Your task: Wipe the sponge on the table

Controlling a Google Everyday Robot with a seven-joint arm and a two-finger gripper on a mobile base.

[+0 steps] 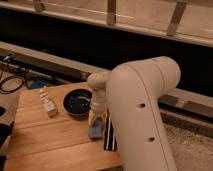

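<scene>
The light-blue sponge (96,128) with a yellowish edge rests against the wooden table (47,145), just right of the dark bowl (77,102). My gripper (97,119) hangs down at a slant from the white wrist and is shut on the sponge's top. The big white arm (142,110) fills the right foreground and hides the table's right part.
A small white bottle-like object (48,106) lies left of the bowl. A black-and-white striped flat object (110,136) lies right beside the sponge, near the table's front right. Cables (12,80) run on the floor at the left, and a dark wall with a ledge stands behind.
</scene>
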